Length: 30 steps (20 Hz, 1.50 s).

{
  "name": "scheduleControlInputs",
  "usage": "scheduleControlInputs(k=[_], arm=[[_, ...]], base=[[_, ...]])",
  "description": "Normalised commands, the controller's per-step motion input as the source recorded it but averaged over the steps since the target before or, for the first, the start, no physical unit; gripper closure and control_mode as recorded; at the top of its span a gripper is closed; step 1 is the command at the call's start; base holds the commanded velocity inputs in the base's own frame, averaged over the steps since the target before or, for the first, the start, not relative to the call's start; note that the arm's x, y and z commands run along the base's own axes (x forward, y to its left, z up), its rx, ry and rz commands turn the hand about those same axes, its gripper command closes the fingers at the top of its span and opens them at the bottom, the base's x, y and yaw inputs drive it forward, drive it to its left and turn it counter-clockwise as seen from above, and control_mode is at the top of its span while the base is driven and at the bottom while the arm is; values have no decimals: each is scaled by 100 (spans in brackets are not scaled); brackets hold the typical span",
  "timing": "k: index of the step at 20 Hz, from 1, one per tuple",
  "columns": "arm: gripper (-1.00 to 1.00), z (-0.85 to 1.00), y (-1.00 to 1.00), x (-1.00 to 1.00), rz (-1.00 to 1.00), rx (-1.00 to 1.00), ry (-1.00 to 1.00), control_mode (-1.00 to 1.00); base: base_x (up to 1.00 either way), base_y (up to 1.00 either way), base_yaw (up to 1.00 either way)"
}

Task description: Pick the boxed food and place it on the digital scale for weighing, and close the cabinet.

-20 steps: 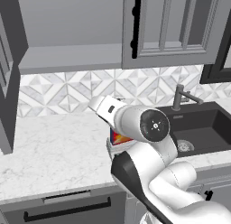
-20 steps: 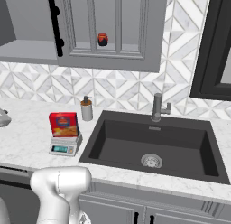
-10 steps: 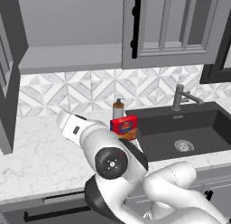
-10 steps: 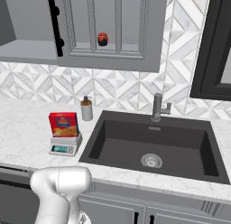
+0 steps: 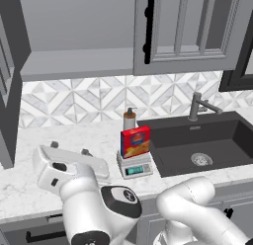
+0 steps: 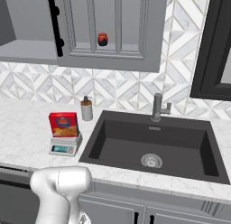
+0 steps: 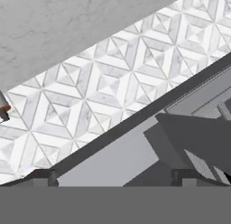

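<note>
In the left base view, the red boxed food [image 5: 135, 142] stands upright on the digital scale [image 5: 135, 166]. The scale sits on the white worktop [image 5: 29, 189], just left of the dark sink [image 5: 197, 140]. A soap bottle [image 5: 129, 118] stands just behind them. The hand [image 5: 68, 148] is high over the worktop, left of the scale and well apart from the box. Its 2 fingers [image 5: 54, 144] stand wide apart and hold nothing. A second ago the arm was right in front of the box and hid it. Now the arm has swung to the left and the box stands free. So I think the weighing part is done. The cabinet [image 5: 74, 36] above is open, with its left door [image 5: 9, 91] swung out, so closing it is the job that is left.

In the right base view, the box [image 6: 63, 124] sits on the scale [image 6: 65, 145], with the lit display facing the near side. The soap bottle [image 6: 86, 109] is just behind and to the right. A small red jar [image 6: 103, 39] shows behind the shut right door [image 6: 113, 29]. Nothing here has moved.

In the hand view, the picture is tilted. The hand looks at the patterned wall tiles [image 7: 113, 83] and the grey underside of the cabinet [image 7: 113, 160]. I think it is turning toward the open door.
</note>
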Motion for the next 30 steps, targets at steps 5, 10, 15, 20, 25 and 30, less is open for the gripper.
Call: scheduleControlInputs(k=[5, 10, 15, 20, 25, 30], arm=[[-100, -1, 55, -23, 0, 0, -21, -100], [-100, 0, 64, -18, 0, -2, -25, -100], [-100, -19, 41, -19, 0, 0, -13, -100], [-100, 3, 62, -16, -1, 0, -21, -100], [-100, 23, 78, -14, -4, -1, -24, -100], [-100, 0, 89, -3, -1, 0, -18, -100]], base=[[0, 0, 0], [0, 0, 0], [0, 0, 0], [0, 0, 0], [0, 0, 0], [0, 0, 0]])
